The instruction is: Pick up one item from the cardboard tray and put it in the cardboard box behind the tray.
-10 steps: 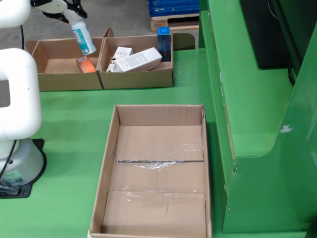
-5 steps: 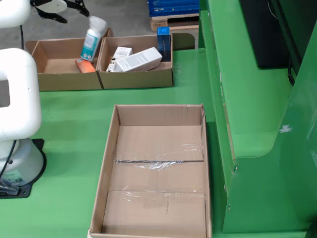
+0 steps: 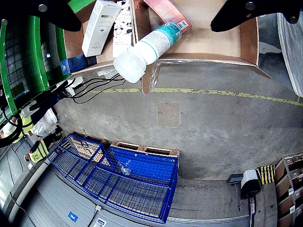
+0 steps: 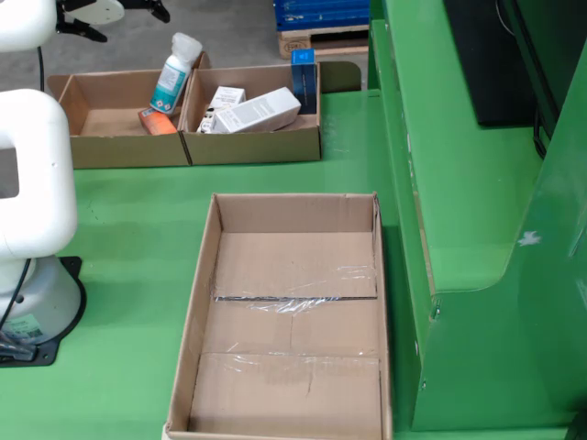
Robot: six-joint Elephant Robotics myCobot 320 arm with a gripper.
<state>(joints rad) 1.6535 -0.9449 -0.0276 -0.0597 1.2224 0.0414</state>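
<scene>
Now my gripper [image 3: 144, 12], fingers spread and empty, hangs above the bottle [image 4: 172, 71]. It leans inside the left box [image 4: 87, 133], so the placement looks done.

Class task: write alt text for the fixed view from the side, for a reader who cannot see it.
A white bottle leans on the corner of a small cardboard box, beside an orange item. The open gripper hangs above. A neighbouring box holds white cartons; a large empty tray lies in front.
</scene>
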